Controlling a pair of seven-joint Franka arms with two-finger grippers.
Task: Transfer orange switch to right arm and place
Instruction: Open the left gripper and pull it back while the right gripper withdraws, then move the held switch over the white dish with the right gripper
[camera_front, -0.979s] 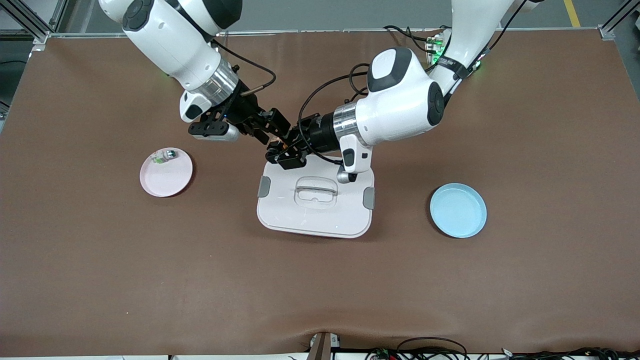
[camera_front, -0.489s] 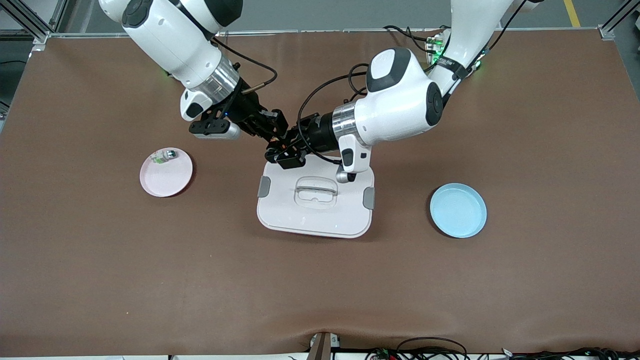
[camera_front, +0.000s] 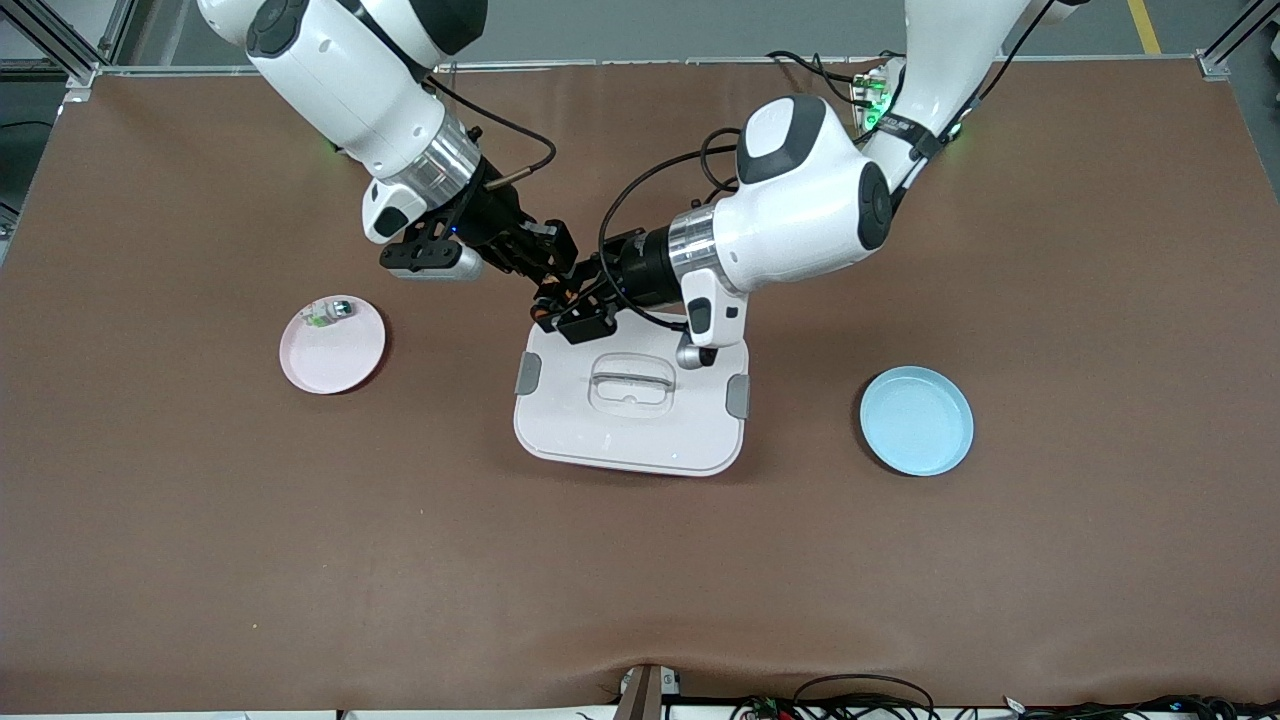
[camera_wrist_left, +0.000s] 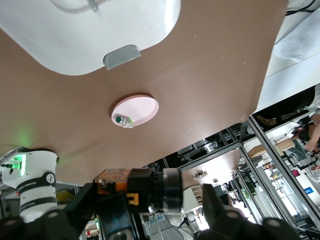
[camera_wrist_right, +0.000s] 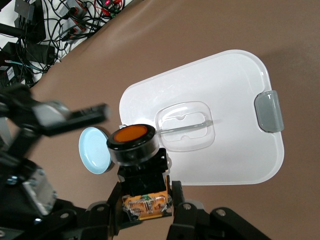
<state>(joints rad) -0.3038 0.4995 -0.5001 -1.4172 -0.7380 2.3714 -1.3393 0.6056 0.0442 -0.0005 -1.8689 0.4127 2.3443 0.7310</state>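
- The two arms are meeting in the air over the top edge of the white lid (camera_front: 630, 420), in the middle of the table
- The right gripper (camera_wrist_right: 146, 206) is squeezing the switch (camera_wrist_right: 132, 142) by its black and orange bottom end, with the round orange cap sticking out
- The left gripper (camera_wrist_left: 145, 197) is sitting right beside the switch with its fingers (camera_wrist_left: 220, 217) spread apart, so it is not gripping it
- I am thinking the pass is just being finished and the placing is coming next
- The left arm is needing to back away without bumping the switch
- The right arm is needing to carry the switch to a plate, maybe the pink plate (camera_front: 340, 362) with the little green part (camera_front: 330, 312), or the blue plate (camera_front: 916, 420)
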